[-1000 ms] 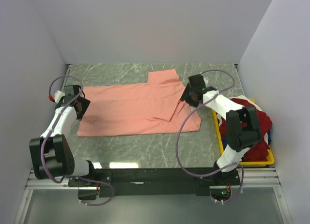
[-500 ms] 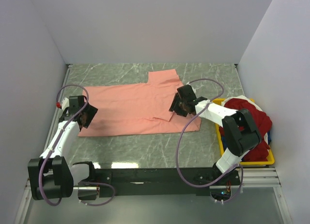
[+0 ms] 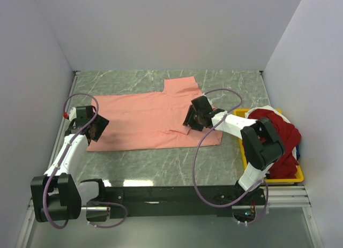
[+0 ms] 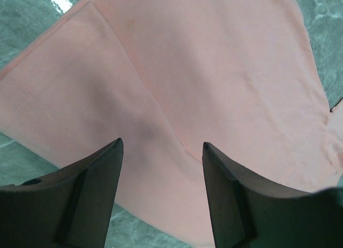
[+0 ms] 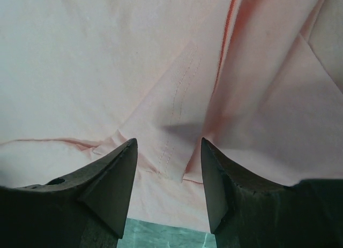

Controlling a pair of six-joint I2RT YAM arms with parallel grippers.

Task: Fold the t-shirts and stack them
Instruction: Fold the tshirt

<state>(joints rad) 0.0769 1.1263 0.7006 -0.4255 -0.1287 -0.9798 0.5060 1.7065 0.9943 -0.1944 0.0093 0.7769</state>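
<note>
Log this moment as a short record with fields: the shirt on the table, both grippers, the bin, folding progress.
Shirt on table: salmon-pink t-shirt, spread flat on the marble table, a flap folded in near its right end
Left gripper: open, over the shirt's left end, holding nothing
Right gripper: open, over the folded-in flap's stitched hem, holding nothing
Bin: yellow bin at the table's right side, heaped with cloth, a deep red shirt on top
Folding: barely begun, nothing stacked on the table

Salmon-pink t-shirt [image 3: 144, 119] flat on table [image 3: 161, 162], left claw [image 3: 96, 128] at its left edge, right claw [image 3: 192, 119] over its folded sleeve
</note>
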